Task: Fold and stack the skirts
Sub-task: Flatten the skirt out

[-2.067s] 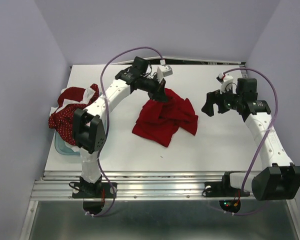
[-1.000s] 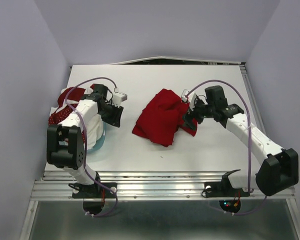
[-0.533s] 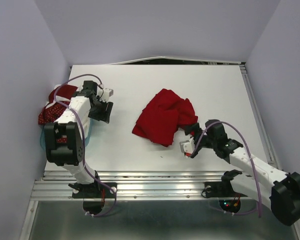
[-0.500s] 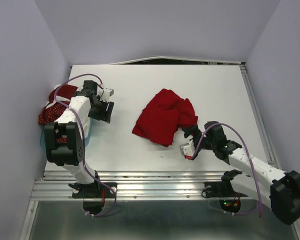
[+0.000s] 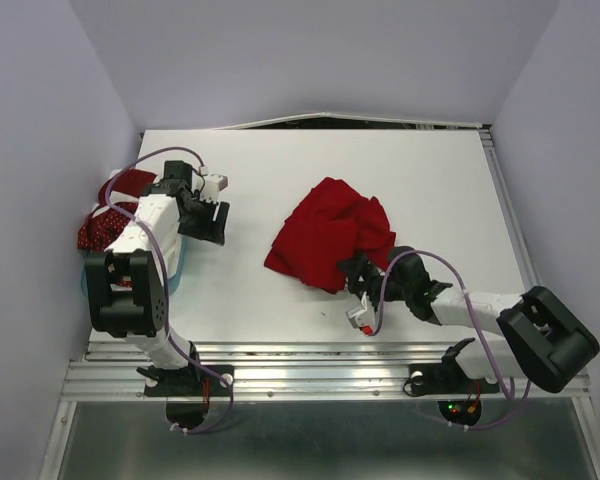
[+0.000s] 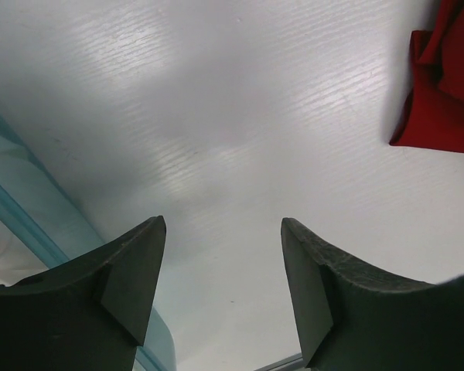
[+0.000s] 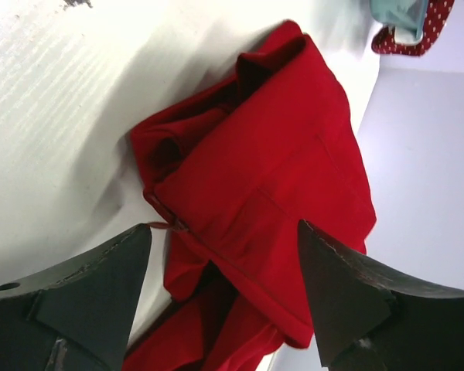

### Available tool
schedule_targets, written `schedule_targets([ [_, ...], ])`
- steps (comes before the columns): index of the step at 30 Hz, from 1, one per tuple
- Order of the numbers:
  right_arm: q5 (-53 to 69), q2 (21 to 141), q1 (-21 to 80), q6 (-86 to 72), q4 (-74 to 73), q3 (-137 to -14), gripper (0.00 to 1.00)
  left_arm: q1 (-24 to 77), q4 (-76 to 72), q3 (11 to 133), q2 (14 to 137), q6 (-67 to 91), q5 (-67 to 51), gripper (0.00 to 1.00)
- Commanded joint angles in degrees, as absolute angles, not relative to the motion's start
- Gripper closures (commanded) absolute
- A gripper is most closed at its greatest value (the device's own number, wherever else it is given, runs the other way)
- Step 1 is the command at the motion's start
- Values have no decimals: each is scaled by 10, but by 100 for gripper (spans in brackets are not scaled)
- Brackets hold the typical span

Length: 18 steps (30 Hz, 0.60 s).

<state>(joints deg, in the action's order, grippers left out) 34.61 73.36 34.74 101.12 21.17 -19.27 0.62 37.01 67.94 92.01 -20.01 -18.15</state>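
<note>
Bright, even overhead light; soft short shadows on table (image 5: 280,300). Left wrist view: glare streaks over table, near fingers (image 6: 131,286) dark, slightly blurred. Right wrist view: skirt (image 7: 278,178) sharp, grey shadow at its left.

Red skirt (image 7: 278,170) before spread tool (image 7: 224,228)

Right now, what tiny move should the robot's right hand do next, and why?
Probably ease the right hand forward and close it on the near edge of the red skirt. The hand is open and empty, and the skirt lies crumpled, not folded, just ahead of it.
</note>
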Motion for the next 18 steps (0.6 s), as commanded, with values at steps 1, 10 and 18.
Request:
schedule_targets([
  [1, 370, 761, 356, 1051, 287, -221, 23, 5, 364, 676, 891, -192, -199, 27],
  [10, 394, 701, 367, 988, 222, -292, 99, 5, 359, 680, 867, -214, -192, 28],
  [18, 292, 716, 367, 624, 93, -535, 99, 48, 324, 702, 802, -229, -249, 33],
])
